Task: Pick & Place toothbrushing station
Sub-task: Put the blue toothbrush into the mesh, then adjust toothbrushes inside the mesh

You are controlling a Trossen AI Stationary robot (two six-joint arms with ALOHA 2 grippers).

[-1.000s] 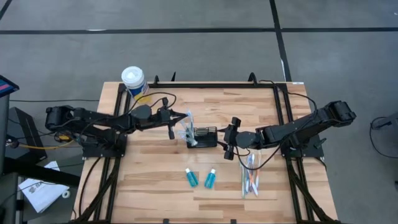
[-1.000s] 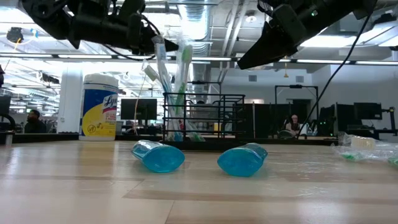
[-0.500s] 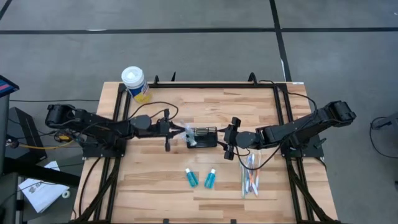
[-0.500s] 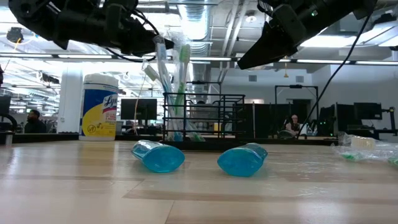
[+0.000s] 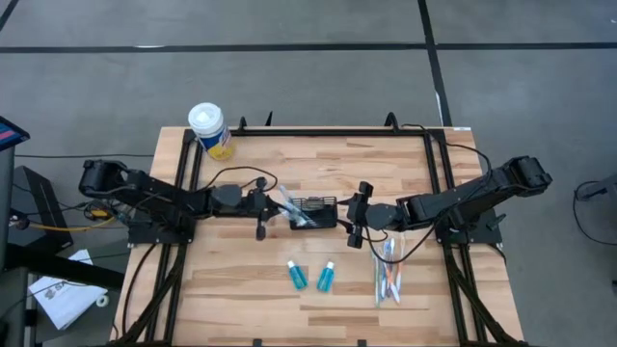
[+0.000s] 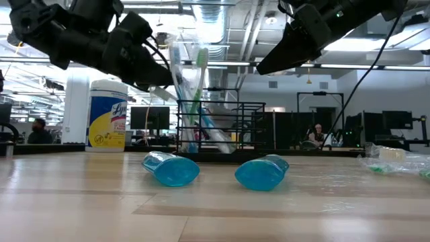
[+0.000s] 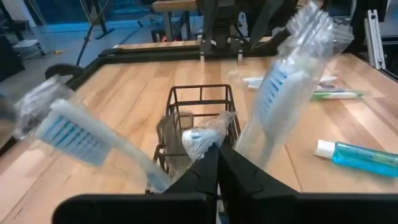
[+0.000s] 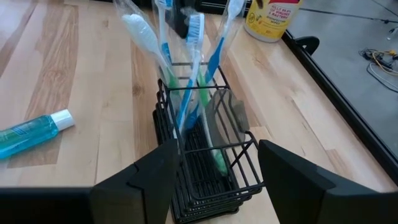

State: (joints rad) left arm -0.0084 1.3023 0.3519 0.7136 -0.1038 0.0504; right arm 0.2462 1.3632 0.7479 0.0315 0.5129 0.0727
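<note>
Several wrapped toothbrushes [image 8: 186, 74] stand in the basket [image 5: 314, 212], the pinched-shut left tool [image 5: 262, 204] beside it; next, the half-open right tool [image 5: 355, 217] must fetch another.

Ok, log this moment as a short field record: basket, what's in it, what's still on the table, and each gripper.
basket: black wire basket, upright at mid-table
in basket: several wrapped toothbrushes, standing and leaning
on table, tubes: two teal tubes lying in front of the basket
on table, brushes: loose toothbrushes lying under the right arm
left gripper: shut, just left of the basket
right gripper: open, just right of the basket, holding nothing
canister: white-lidded canister at the far left corner
</note>
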